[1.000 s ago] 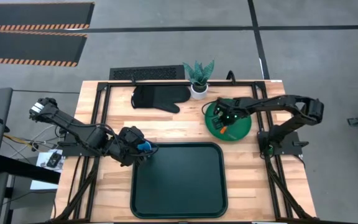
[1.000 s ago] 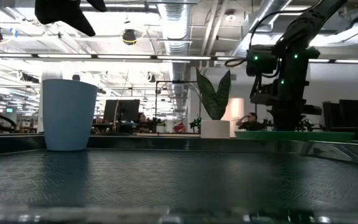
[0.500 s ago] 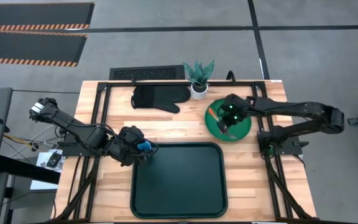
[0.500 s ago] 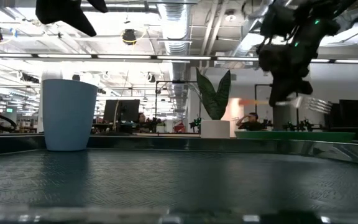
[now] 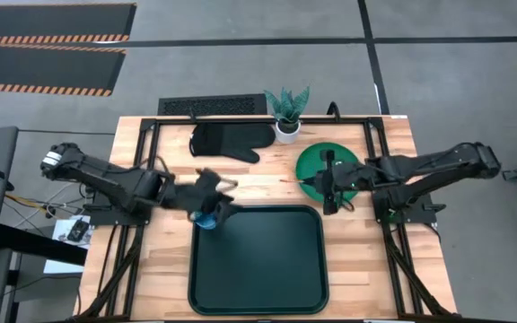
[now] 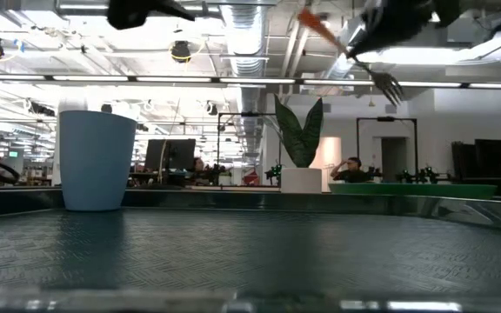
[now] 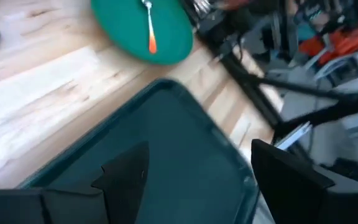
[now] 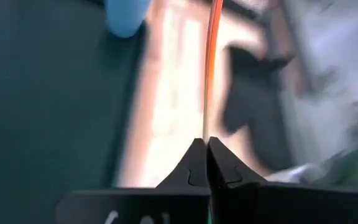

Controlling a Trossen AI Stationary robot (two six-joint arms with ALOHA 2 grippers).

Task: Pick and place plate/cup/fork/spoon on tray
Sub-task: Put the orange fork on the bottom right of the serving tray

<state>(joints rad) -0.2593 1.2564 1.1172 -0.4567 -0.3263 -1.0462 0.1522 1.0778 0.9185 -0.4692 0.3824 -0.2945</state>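
We found the left gripper (image 5: 214,187) raised over the table just beyond the tray's far-left corner, its fingers (image 7: 126,177) spread wide with nothing between them. The blue cup (image 5: 206,218) stood upright on the dark green tray (image 5: 258,296), tucked into that far-left corner. Behind the tray, a black oven mitt (image 5: 230,140) lay near the far edge of the tabletop (image 5: 164,278), with a small potted plant (image 5: 286,114) just to its right. The round green plate (image 5: 317,164) rested on the tabletop off the tray's far-right corner, and the spoon (image 7: 149,28) lay on it. Our right gripper (image 5: 328,187) hung over the plate's left edge, jaws pinched tight on the metal neck of the fork (image 6: 352,52), which it held lifted, tines tilted downward.
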